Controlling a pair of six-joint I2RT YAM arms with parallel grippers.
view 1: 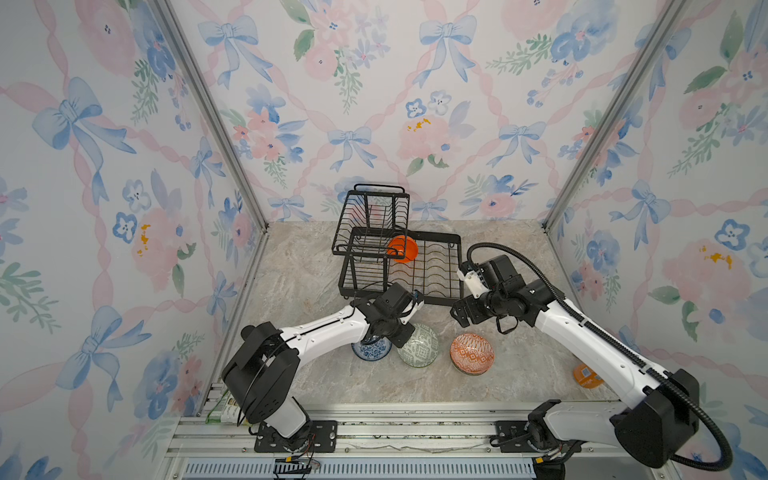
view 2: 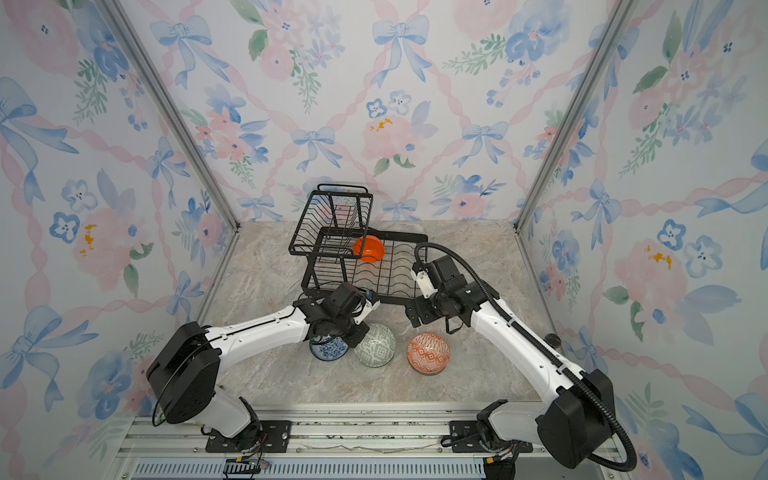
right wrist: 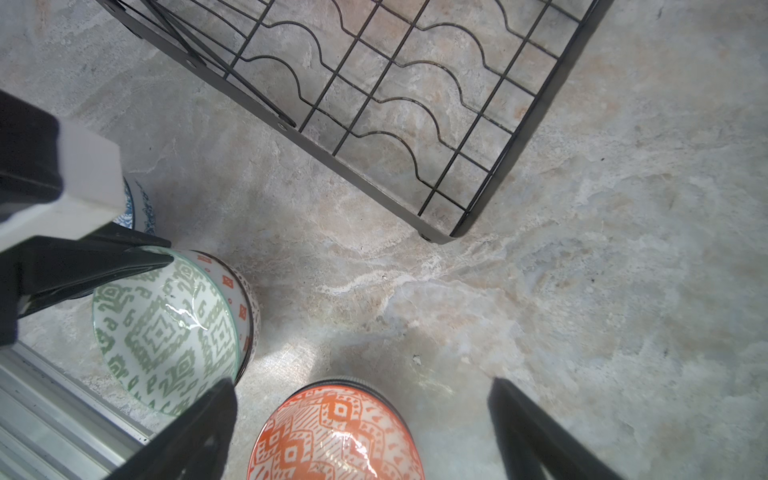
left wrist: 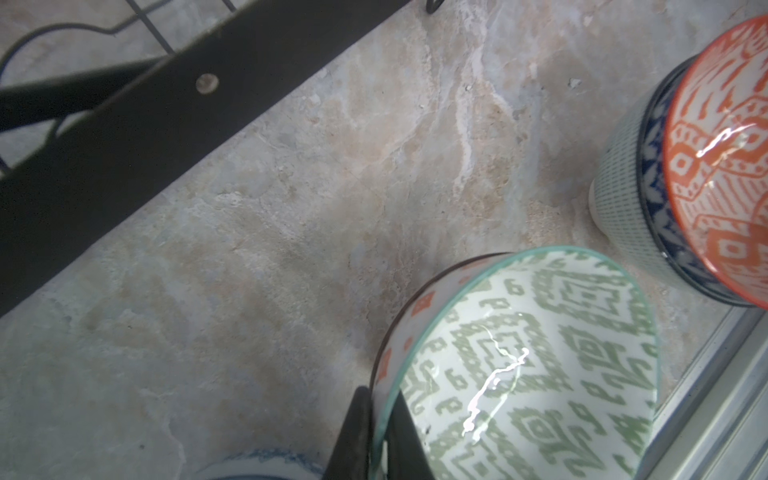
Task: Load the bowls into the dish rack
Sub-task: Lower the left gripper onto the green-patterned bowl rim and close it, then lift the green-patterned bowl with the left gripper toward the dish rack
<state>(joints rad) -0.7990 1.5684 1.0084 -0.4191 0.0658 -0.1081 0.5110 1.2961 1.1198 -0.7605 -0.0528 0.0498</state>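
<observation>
The black wire dish rack (view 1: 459,266) (view 2: 424,241) (right wrist: 415,124) stands at the back, with a plain orange bowl (view 1: 402,248) (view 2: 369,248) in its lower tray. My left gripper (left wrist: 380,436) (right wrist: 162,254) is shut on the rim of the grey-green patterned bowl (view 1: 419,347) (view 2: 376,347) (left wrist: 540,353) (right wrist: 166,324), one finger inside and one outside. That bowl is nested in another bowl. A blue-white floral bowl (view 1: 372,352) (view 2: 328,350) sits under the left wrist. My right gripper (right wrist: 361,384) (view 1: 459,316) hangs open over the orange-white patterned bowl (view 1: 471,353) (view 2: 428,353) (left wrist: 723,166) (right wrist: 332,432), which is stacked in a darker bowl.
An orange round labelled container (view 1: 586,376) lies at the right, partly under the right arm. A small black-lidded jar (view 2: 552,340) stands by the right wall. An aluminium rail (view 1: 374,419) runs along the table's front edge. Patterned walls close in three sides.
</observation>
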